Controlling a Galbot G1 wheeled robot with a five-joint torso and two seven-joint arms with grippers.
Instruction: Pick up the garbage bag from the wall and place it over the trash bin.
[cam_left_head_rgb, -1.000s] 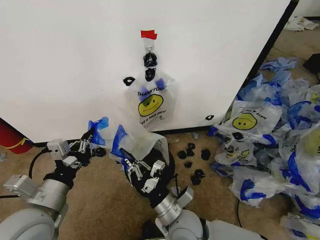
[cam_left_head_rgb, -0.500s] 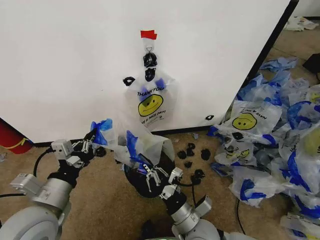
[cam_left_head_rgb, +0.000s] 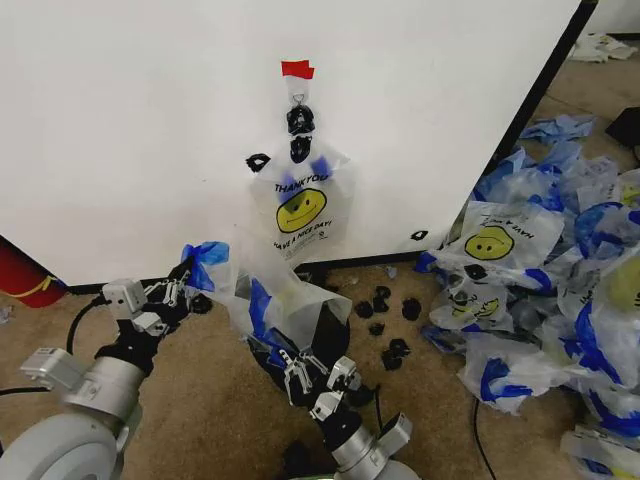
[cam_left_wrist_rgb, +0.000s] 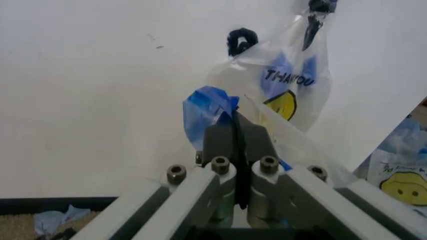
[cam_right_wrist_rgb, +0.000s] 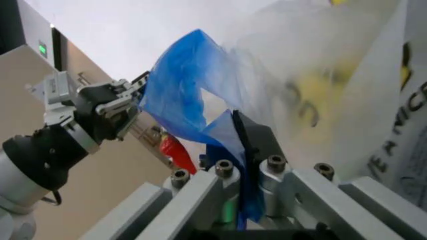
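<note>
Film-thin plastic, the garbage bag (cam_left_head_rgb: 268, 300) looks nearly weightless, limp and slippery, so it will sag and slide unless held by its doubled blue handles. It hangs stretched between the two grippers, draped over the far rim of the trash bin (cam_left_head_rgb: 325, 335), near the foot of the wall (cam_left_head_rgb: 140, 130). The left gripper (cam_left_head_rgb: 183, 284), jaws pressed together, pinches the left handle; the right gripper (cam_left_head_rgb: 298, 372), at the bin's near side, clamps the other. An identical hanging bag (cam_left_head_rgb: 300, 205) stays on the hook.
</note>
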